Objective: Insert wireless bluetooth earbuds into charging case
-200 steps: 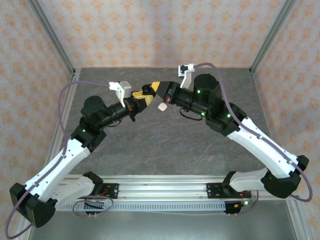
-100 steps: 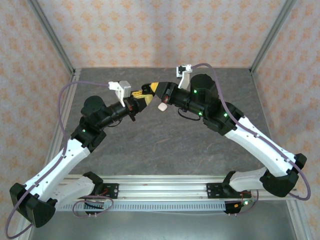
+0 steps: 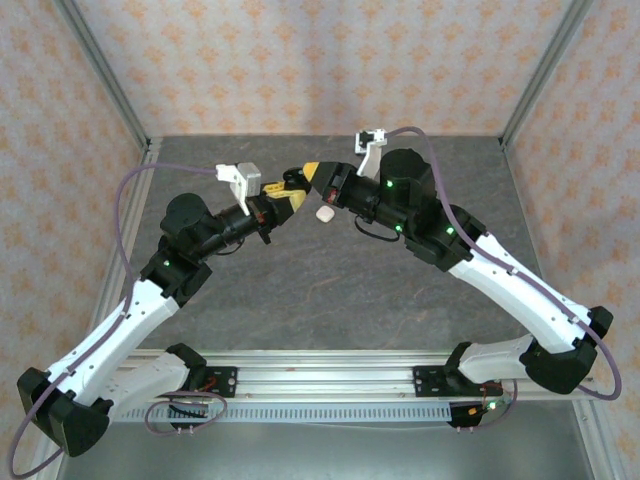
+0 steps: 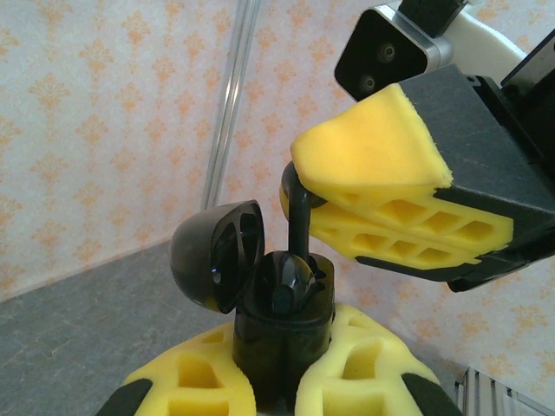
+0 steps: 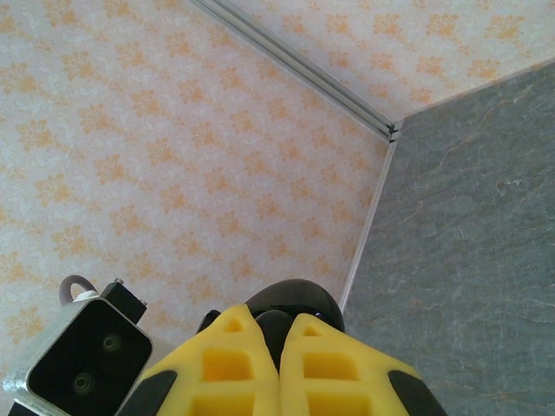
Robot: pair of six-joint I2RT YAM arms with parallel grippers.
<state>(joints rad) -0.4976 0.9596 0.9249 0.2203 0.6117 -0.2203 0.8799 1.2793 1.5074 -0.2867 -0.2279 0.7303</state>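
Case [image 4: 282, 316], black and lid-open, sits clamped upright in the left jaws above the surface [image 3: 330, 290] so that the right jaws, pinched on a black earbud [image 4: 297, 225], can seat it from above.

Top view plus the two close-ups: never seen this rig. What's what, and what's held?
Two robot arms are bolted at the near edge of a grey table, each ending in a yellow two-finger gripper. The top view looks down from above and behind them; the close-ups come from cameras on the wrists. The left gripper is shut on an open black case, lid swung back. The right gripper pinches a black earbud by its head, lower end at the case's opening. On the table lies one small white rounded thing.
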